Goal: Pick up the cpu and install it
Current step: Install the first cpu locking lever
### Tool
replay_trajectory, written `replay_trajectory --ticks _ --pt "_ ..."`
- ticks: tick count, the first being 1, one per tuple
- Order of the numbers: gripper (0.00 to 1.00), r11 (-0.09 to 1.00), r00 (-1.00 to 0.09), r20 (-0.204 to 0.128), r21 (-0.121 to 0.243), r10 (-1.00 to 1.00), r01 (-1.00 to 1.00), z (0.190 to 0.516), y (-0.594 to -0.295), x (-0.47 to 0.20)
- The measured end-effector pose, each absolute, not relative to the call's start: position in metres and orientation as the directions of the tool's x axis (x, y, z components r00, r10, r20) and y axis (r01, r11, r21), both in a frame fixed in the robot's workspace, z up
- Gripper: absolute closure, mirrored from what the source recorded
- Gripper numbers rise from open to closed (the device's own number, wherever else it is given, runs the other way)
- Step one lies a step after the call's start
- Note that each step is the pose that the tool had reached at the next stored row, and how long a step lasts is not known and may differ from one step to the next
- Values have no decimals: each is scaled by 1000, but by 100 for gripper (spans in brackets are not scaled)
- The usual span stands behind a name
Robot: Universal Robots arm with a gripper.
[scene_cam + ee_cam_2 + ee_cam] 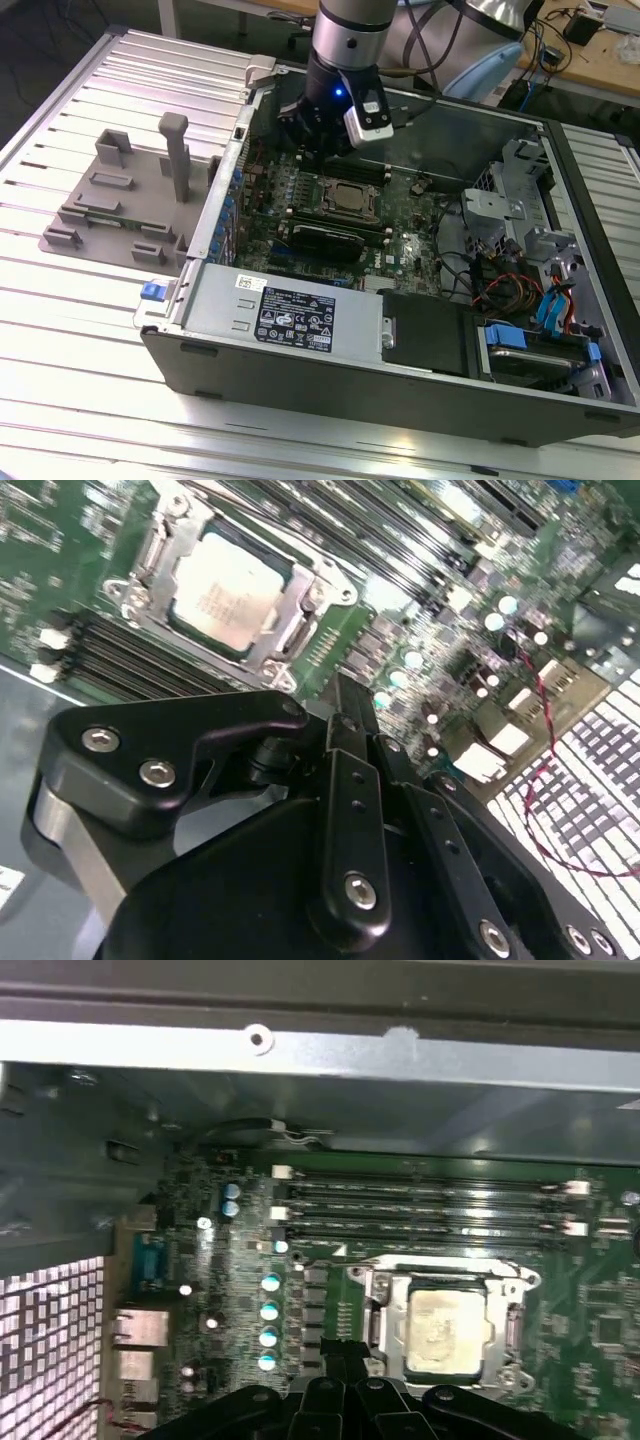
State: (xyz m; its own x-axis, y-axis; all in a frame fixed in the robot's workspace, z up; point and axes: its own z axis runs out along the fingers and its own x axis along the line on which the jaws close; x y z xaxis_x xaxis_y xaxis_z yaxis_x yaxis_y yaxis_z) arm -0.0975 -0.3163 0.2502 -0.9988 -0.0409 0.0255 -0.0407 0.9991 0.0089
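Note cpu [440, 1332] seated in socket [378, 1310]. Note tool [335, 1360] clenched, empty, poised above motherboard [600, 1330] near socket. Avoid descent or sideways drift — risk of striking socket, memory slots [420, 1200], knocking cpu askew.

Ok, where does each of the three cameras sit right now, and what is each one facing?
Exterior view: off the arm, above the open computer case, looking down into it; shows the arm and gripper over the motherboard.
First wrist view: on the wrist, facing the motherboard and the case's inner wall; gripper in the foreground.
Second wrist view: on the wrist, looking past the gripper body at the board.
Shared: all three show the cpu seated in its socket.
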Motion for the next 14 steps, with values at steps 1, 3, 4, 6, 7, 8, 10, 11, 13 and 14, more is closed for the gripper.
replay_trajectory --ticks 1,3,4,6,7,8,10,11,13,14 --pt "89 999 -998 37 11 -41 -41 250 -316 -98" --pt "89 999 -998 54 12 -41 -40 250 -316 -98" --pt "89 999 -998 54 12 -41 -40 250 -316 -98" --pt "89 999 -998 54 12 -41 -40 250 -316 -98" --pt "89 999 -998 52 19 -41 -40 250 -316 -100" --pt "89 999 -998 49 30 -42 -40 250 -316 -102" --pt "89 998 -998 46 46 -43 -41 250 -316 -107" --pt "89 998 -998 44 52 -43 -41 250 -316 -109" --pt "89 996 -998 34 82 -44 -41 250 -316 -112" --pt "89 995 -998 33 87 -45 -42 250 -316 -112"
